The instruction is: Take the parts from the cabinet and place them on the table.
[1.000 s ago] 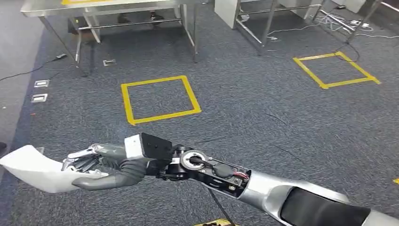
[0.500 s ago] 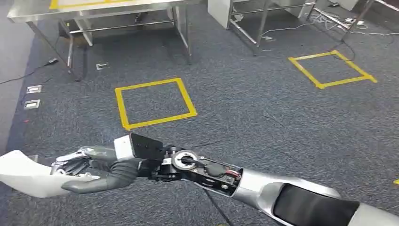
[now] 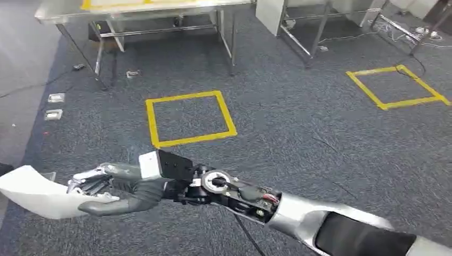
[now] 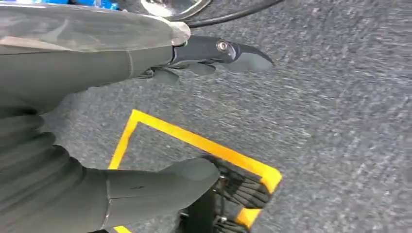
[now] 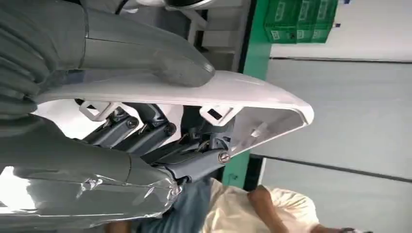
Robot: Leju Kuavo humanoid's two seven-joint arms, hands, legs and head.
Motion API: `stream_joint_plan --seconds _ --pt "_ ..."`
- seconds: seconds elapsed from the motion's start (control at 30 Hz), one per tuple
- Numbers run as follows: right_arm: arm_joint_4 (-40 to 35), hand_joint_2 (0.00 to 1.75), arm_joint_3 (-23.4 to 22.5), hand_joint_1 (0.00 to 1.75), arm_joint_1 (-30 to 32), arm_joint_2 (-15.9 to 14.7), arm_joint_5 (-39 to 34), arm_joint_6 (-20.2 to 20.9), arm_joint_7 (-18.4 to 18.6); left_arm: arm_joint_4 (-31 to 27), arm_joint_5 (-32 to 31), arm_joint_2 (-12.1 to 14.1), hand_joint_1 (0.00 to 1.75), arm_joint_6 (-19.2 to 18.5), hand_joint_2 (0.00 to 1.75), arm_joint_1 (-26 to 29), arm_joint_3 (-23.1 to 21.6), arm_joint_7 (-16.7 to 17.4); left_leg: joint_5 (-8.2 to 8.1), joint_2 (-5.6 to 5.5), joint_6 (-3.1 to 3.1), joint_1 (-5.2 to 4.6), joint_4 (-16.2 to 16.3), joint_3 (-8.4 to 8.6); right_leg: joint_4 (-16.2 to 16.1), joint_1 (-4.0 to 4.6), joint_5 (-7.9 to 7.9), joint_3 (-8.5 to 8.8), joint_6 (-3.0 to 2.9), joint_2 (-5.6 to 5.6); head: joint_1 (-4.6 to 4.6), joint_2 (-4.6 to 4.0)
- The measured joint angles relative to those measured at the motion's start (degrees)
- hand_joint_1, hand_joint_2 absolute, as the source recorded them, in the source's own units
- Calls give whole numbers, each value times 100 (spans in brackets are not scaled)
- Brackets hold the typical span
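Note:
A white curved plastic part [image 3: 32, 193] sticks out past the lower left of the head view, over the carpet. My right hand [image 3: 114, 186] grips its near end, thumb on one face and fingers on the other. In the right wrist view the thumb presses the part's [image 5: 194, 90] smooth outer face and the dark fingers [image 5: 160, 136] lie against its ribbed inner side. My left hand [image 4: 121, 63] hangs above the carpet, thumb and fingers apart, holding nothing.
A steel table [image 3: 144, 8] stands at the far side, with a second frame [image 3: 298, 21] to its right. Yellow tape squares [image 3: 189, 118] [image 3: 397, 86] mark the grey carpet. Floor sockets [image 3: 53, 98] lie left. A person in a light shirt [image 5: 257, 213] stands close by.
The whole head picture has shifted, first left, then right and down, so the camera moved. My right hand keeps the same hold on the white part.

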Motion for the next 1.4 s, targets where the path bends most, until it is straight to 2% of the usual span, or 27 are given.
stream_joint_plan --seconds 0.07,0.13,0.17,0.23,0.27,0.3,0.33,0.4,0.43,0.47,0.5,0.63,0.7,0.77,0.8,0.83,0.87,0.93,1.0,1.07,1.13,1.17,1.23,1.27,1.3,1.33,1.4 --pt "13 175 0 175 7 0 0 0 0 0 0 -4 0 0 175 14 -7 0 -11 6 -60 27 -42 19 -14 32 -20 -6 -44 11 -13 0" --pt "13 175 -2 175 1 11 0 -2 -2 0 2 -13 0 0 175 11 -13 0 -107 37 -123 37 96 2 -117 -32 -1 95 -82 6 -20 0" --pt "15 175 -2 175 -6 13 0 -13 -2 0 2 -4 0 0 175 4 -13 0 -264 60 -155 37 414 -167 -124 -44 -17 117 -109 -12 -81 0" --pt "24 175 0 175 -4 13 2 -20 -7 0 4 2 0 0 175 5 -13 4 -647 76 -222 67 1431 -743 -124 -44 -47 139 -136 -26 -125 0" --pt "37 175 0 175 5 13 2 -20 -13 0 13 -4 0 0 175 11 -15 18 -728 79 -242 75 1802 -990 -122 -44 -68 146 -140 -26 -131 0" --pt "50 175 2 175 13 13 6 -20 -26 0 26 -17 0 0 175 19 -17 22 -665 84 -248 81 1918 -1123 -119 -45 -88 168 -140 -22 -140 0" --pt "59 175 4 175 13 13 13 -24 -33 0 28 -18 0 0 175 31 -17 33 -463 86 -252 91 1736 -1093 -119 -45 -111 202 -134 -16 -144 0" --pt "66 175 2 175 12 13 13 -28 -39 0 37 -2 0 2 175 31 -17 35 197 101 -243 111 700 -671 -115 -47 -189 314 -106 -10 -149 0" --pt "68 175 2 175 7 13 15 -37 -42 0 37 -2 0 2 175 28 -17 35 441 130 -235 118 156 -443 -115 -45 -234 357 -74 -12 -160 0" --pt "70 175 2 175 -1 13 13 -44 -46 0 37 -7 0 4 175 20 -20 35 320 138 -201 64 49 -356 -104 8 -265 355 -34 -13 -181 -2" --pt "70 175 2 175 -6 15 15 -46 -46 0 39 -4 0 4 175 14 -20 37 327 119 -124 63 22 -368 -101 2 -278 346 -11 -7 -179 0" --pt "70 175 0 175 -8 17 17 -44 -48 -2 50 -31 0 7 175 17 -20 44 282 106 14 84 -18 -312 -43 -31 -398 374 101 -16 -131 -2" --pt "72 175 0 175 -24 17 15 -44 -52 -2 50 -26 0 11 175 16 -22 44 243 109 81 69 -18 -277 720 -28 -764 -4 124 -16 -85 0" --pt "83 175 0 175 -12 17 18 -46 -52 -2 50 -31 0 15 175 14 -22 46 205 103 122 45 -14 -245 1735 -27 -1096 -579 134 -15 -55 0" --pt "92 175 0 175 -1 17 17 -48 -50 -2 50 -35 0 18 175 19 -24 55 181 93 129 36 -13 -213 1930 -27 -1061 -738 127 -15 -35 0" --pt "105 175 0 175 9 17 17 -52 -52 -2 50 -44 0 17 175 26 -24 55 151 82 126 32 -14 -168 1814 -26 -882 -736 115 -15 -24 0" --pt "109 175 0 175 10 17 17 -55 -50 -2 50 -48 0 20 175 28 -26 61 116 68 120 26 -13 -112 1461 -25 -601 -613 94 -15 -11 0" --pt "111 175 0 175 5 17 18 -57 -52 -4 50 -59 0 22 175 28 -31 70 34 50 95 15 -13 20 332 -11 81 -154 13 -10 39 0" --pt "114 175 0 175 -11 18 18 -63 -52 -4 50 -74 0 22 175 11 -39 72 -11 36 45 -18 15 9 -47 23 26 -1 -23 -10 -9 0" --pt "118 175 0 175 -5 17 17 -63 -52 -4 50 -83 0 24 175 21 -50 74 -14 52 -12 12 -24 8 -21 46 12 -16 -56 7 -5 0" --pt "116 175 -4 175 -9 44 18 -72 -52 -9 55 -81 0 31 175 18 -79 77 -73 61 -68 25 -19 55 -140 -28 32 91 -104 9 9 0" --pt "118 175 -7 175 -17 44 18 -72 -55 -9 50 -85 0 33 175 16 -81 77 -163 78 -105 17 177 -23 -166 -31 24 131 -119 3 -27 -2" --pt "118 175 -4 175 -30 50 17 -74 -57 -9 50 -77 0 39 175 -7 -83 77 -551 83 -179 48 1147 -563 -167 -34 -6 166 -154 -16 -131 0" --pt "129 175 -2 175 -17 48 17 -74 -50 -9 50 -72 0 39 175 0 -85 77 -680 83 -207 63 1609 -853 -167 -33 -30 179 -160 -16 -129 0" --pt "136 175 -2 175 -4 50 17 -79 -50 -9 50 -77 0 39 175 16 -87 77 -687 85 -227 75 1891 -1075 -163 -34 -54 192 -161 -13 -133 0" --pt "135 175 -2 175 8 48 17 -79 -50 -9 50 -85 0 39 175 21 -90 77 -533 89 -240 89 1840 -1132 -162 -36 -81 227 -159 -4 -151 0" --pt "136 175 -2 175 8 48 18 -81 -50 -9 52 -70 0 42 175 36 -90 77 66 94 -244 118 988 -828 -160 -44 -155 331 -131 11 -155 0"
